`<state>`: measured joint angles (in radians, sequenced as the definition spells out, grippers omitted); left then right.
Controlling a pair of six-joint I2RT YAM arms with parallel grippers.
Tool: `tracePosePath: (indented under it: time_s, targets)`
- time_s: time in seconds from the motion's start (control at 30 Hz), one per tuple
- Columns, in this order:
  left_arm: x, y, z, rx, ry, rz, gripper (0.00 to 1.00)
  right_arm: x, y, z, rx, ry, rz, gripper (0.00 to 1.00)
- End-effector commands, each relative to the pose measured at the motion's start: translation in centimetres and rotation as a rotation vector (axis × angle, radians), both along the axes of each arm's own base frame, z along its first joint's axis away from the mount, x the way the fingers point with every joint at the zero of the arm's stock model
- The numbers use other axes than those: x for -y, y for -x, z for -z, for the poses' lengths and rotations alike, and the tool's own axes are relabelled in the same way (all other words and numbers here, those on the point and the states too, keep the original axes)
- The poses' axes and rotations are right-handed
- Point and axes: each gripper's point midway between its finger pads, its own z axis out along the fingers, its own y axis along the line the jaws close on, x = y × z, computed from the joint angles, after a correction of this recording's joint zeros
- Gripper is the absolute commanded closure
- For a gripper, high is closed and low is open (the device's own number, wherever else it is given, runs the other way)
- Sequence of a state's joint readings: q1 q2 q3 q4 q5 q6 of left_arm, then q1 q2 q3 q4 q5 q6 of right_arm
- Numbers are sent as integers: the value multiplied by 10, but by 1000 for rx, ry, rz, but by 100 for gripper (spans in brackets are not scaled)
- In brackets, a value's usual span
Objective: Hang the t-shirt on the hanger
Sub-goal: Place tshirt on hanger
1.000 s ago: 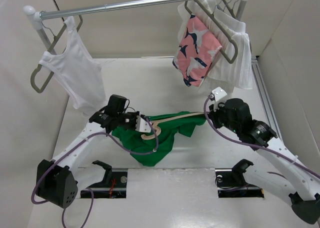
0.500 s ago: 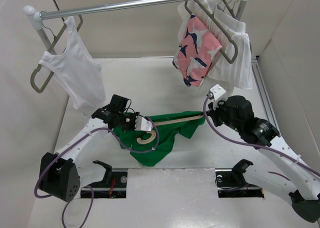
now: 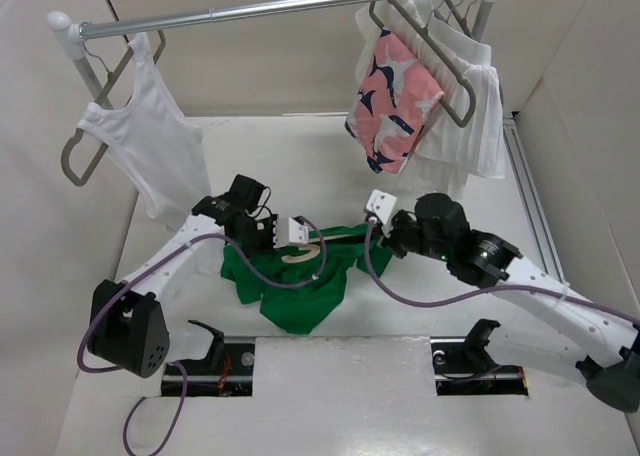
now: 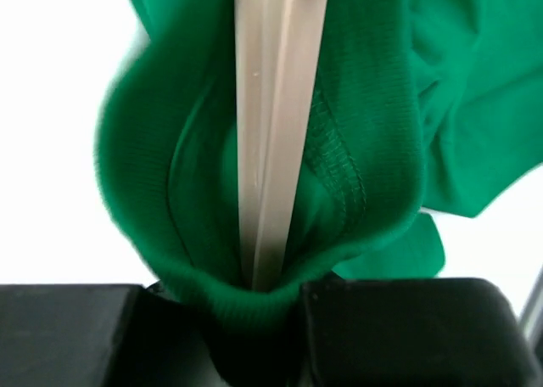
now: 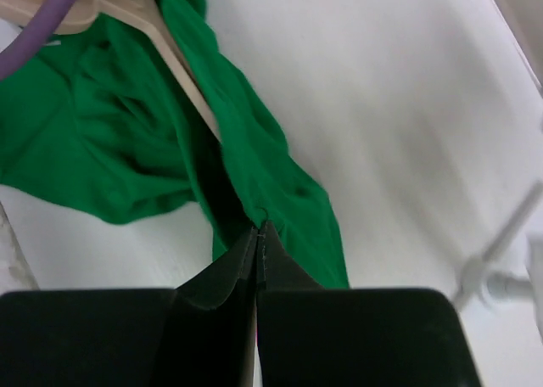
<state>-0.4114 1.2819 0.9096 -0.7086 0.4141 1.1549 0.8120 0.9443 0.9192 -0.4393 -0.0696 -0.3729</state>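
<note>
Two end effectors dressing the hanger (image 4: pixel 271 132).
Left end effector (image 4: pixel 259 289) clamps t-shirt (image 4: pixel 382 107) around hanger; right end effector (image 5: pixel 257 230) pinches t-shirt; next, likely tug shoulder across.

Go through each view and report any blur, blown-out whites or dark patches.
Top external: sharp and evenly lit, with only soft shadows beneath the t-shirt. Left wrist: the table is blown out to white, and the hanger looks soft this close. Right wrist: the far table is smeared, and the right gripper is a near-black silhouette.
</note>
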Motion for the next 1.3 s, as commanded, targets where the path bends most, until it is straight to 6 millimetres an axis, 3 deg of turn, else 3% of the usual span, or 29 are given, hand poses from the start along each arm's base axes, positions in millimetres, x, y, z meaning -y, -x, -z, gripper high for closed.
tracePosePath:
  time_s: [0.0, 0.03, 0.07, 0.17, 0.2, 0.33, 0.4, 0.47, 0.57, 0.63, 0.73, 0.77, 0.8, 1.0, 1.17, 1.2, 1.27]
  targets:
    - [17, 11, -39, -37, 96, 42, 100, -45, -5, -32, 137, -112, -164, 100]
    - [25, 19, -48, -64, 147, 64, 100, -48, -6, -33, 138, -119, -174, 100]
    - [28, 21, -53, -67, 166, 85, 100, -51, -6, -27, 141, -108, -193, 93]
    - [34, 29, -65, -53, 193, 146, 100, -55, -7, -27, 163, -68, -237, 47]
    - [35, 35, -64, -61, 185, 175, 100, -53, -6, -29, 162, -45, -245, 42]
    - [36, 42, -61, -82, 177, 213, 100, -53, -7, -83, 288, -79, -271, 34]
    - [38, 45, -60, -104, 189, 225, 100, -53, -3, -90, 304, -69, -303, 33]
    - [40, 43, -66, -88, 201, 239, 100, -58, 1, -74, 283, -13, -368, 31]
    - [44, 44, -75, -85, 227, 248, 100, -75, 25, -42, 204, 13, -574, 31]
    - [44, 47, -72, -108, 226, 255, 100, -86, 49, -33, 146, -35, -720, 33]
    - [44, 48, -72, -106, 223, 269, 100, -92, 61, -21, 95, -60, -789, 38]
    - [45, 49, -73, -109, 231, 271, 100, -95, 60, -21, 99, -68, -797, 40]
    - [45, 49, -73, -109, 231, 271, 100, -95, 60, -9, 77, -57, -797, 42]
    - [46, 51, -73, -116, 243, 255, 100, -107, 52, 0, 58, -76, -792, 56]
    - [44, 43, -83, -127, 326, 197, 100, -99, 28, 26, -11, 1, -618, 85]
    - [42, 41, -85, -130, 348, 180, 100, -97, 28, 30, -25, 7, -605, 85]
    - [37, 35, -92, -129, 381, 171, 100, -84, 23, 35, -63, 16, -552, 96]
